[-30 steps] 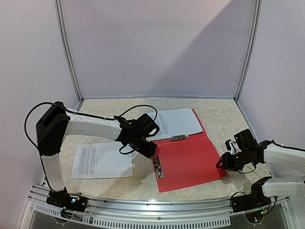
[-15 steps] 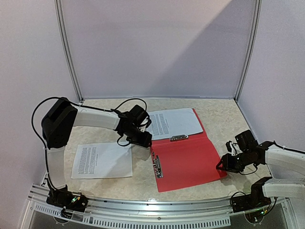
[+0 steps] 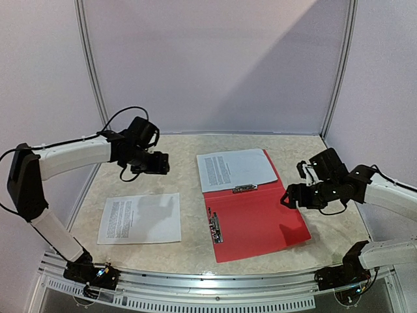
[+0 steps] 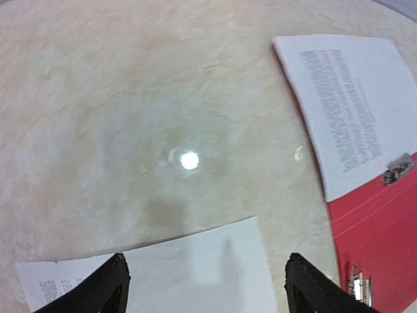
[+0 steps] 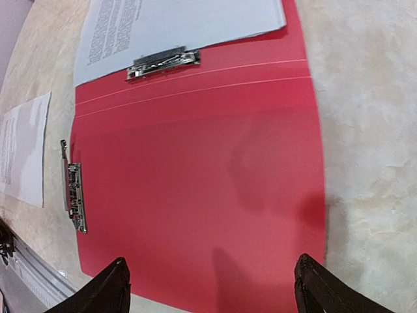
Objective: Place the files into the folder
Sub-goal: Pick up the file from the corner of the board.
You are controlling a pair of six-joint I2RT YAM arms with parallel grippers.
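Tabletop (image 3: 313,156) of pale marbled pattern carried everything, with plain walls closing it in on three sides. The red folder (image 3: 260,222) lay open and flat right of centre, its near cover bare and its far cover hidden under a printed paper sheet (image 3: 236,169) whose red margin showed only along the right side. A second printed sheet (image 3: 140,218) lay flat on the table near the front left, well apart from the folder.

The left gripper (image 3: 161,163) hung above bare table at the far left, between the two sheets and touching neither. Its wrist view showed the fingers (image 4: 104,293) spread wide with nothing between them, the corner of the loose sheet below. The right gripper (image 3: 287,197) hovered over the folder's right edge. Its fingers (image 5: 313,287) were likewise spread wide and held nothing, and its shadow fell on the red cover beneath.

A metal clip (image 3: 245,189) sat at the near edge of the sheet on the folder, by the fold; whether it pinched the paper could not be told. Another metal clip (image 3: 215,228) ran along the left edge of the near cover
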